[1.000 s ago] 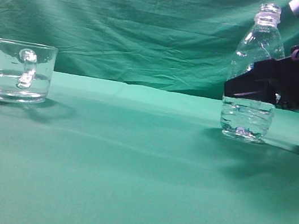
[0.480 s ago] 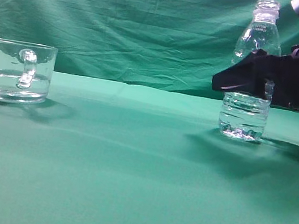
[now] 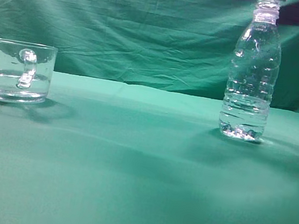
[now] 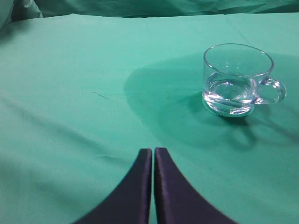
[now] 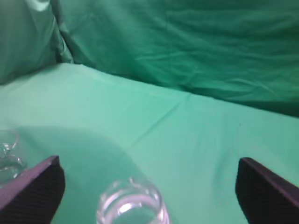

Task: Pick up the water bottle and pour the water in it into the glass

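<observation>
The clear water bottle [image 3: 252,72] stands upright and uncapped on the green cloth at the right, with a little water [image 3: 243,121] in its bottom. Its open neck [image 5: 131,205] shows from above in the right wrist view. My right gripper [image 5: 148,172] is open and empty, raised above the bottle's top, one finger on each side; only its dark underside [image 3: 282,3] shows at the exterior view's top edge. The glass mug [image 3: 17,71] stands at the far left, part-filled with water. It also shows in the left wrist view [image 4: 236,79]. My left gripper [image 4: 153,151] is shut and empty, above the cloth.
A green cloth [image 3: 128,171] covers the table and a wrinkled green backdrop [image 3: 130,22] hangs behind. The mug's rim shows at the left edge of the right wrist view [image 5: 7,151].
My right gripper let go of the bottle, opened and rose up out of the exterior view. The bottle stays standing at the right. The mug has not moved.
</observation>
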{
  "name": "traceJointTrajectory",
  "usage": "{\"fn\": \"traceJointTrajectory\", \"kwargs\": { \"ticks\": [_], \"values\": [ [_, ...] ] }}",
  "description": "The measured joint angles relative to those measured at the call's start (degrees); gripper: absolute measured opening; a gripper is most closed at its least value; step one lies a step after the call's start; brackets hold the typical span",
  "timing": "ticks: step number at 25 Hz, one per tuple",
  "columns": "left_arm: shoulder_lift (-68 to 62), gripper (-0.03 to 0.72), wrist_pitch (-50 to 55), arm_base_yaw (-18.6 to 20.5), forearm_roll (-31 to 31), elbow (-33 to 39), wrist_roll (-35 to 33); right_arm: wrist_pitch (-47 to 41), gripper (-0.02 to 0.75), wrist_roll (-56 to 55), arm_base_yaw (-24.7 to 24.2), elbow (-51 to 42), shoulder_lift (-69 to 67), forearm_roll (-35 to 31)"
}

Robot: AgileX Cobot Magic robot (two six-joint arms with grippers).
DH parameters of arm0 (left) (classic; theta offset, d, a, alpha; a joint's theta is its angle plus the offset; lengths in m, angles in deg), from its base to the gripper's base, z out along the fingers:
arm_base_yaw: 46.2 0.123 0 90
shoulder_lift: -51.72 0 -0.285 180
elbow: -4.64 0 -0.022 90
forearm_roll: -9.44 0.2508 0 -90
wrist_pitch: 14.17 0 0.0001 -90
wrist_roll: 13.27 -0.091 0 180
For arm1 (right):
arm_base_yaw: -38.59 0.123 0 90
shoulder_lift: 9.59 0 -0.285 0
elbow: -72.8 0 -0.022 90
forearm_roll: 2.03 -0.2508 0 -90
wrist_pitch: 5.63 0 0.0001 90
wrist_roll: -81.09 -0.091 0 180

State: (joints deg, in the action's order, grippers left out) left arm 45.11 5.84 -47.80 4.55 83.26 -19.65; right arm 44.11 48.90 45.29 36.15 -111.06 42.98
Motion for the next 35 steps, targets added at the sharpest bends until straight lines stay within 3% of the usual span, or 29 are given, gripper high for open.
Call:
{"fn": "traceJointTrajectory", "kwargs": {
  "ticks": [3, 5, 10, 13, 20, 24, 26, 29, 35],
  "values": [
    [0.0, 0.0, 0.0, 0.0, 0.0, 0.0, 0.0, -3.46, 0.671, -2.43, 0.0, 0.0, 6.61, 2.94],
    [0.0, 0.0, 0.0, 0.0, 0.0, 0.0, 0.0, -5.25, 0.581, -6.16, 0.0, -0.13, 11.78, 5.52],
    [0.0, 0.0, 0.0, 0.0, 0.0, 0.0, 0.0, -6.31, 0.141, -19.24, 0.0, -0.5, 24.64, 16.39],
    [0.0, 0.0, 0.0, 0.0, 0.0, 0.0, 0.0, -6.05, 0.0, -24.59, 0.0, -0.5, 32.43, 23.53],
    [0.0, 0.0, 0.0, 0.0, 0.0, 0.0, 0.0, -2.92, 0.0, -35.4, 0.0, -0.5, 44.78, 35.8],
    [0.0, 0.0, 0.0, 0.0, 0.0, 0.0, 0.0, -2.39, 0.0, -35.8, 0.0, -0.5, 49.77, 37.42],
    [0.0, 0.0, 0.0, 0.0, 0.0, 0.0, 0.0, -5.34, 0.0, -35.8, 0.0, -0.5, 52.22, 34.03],
    [0.0, 0.0, 0.0, 0.0, 0.0, 0.0, 0.0, -16.37, 0.0, -35.8, 0.0, -0.5, 56.55, 24.19],
    [0.0, 0.0, 0.0, 0.0, 0.0, 0.0, 0.0, -54.03, 0.0, -34.21, 0.0, -0.5, 62.67, 5.9]
  ]
}}
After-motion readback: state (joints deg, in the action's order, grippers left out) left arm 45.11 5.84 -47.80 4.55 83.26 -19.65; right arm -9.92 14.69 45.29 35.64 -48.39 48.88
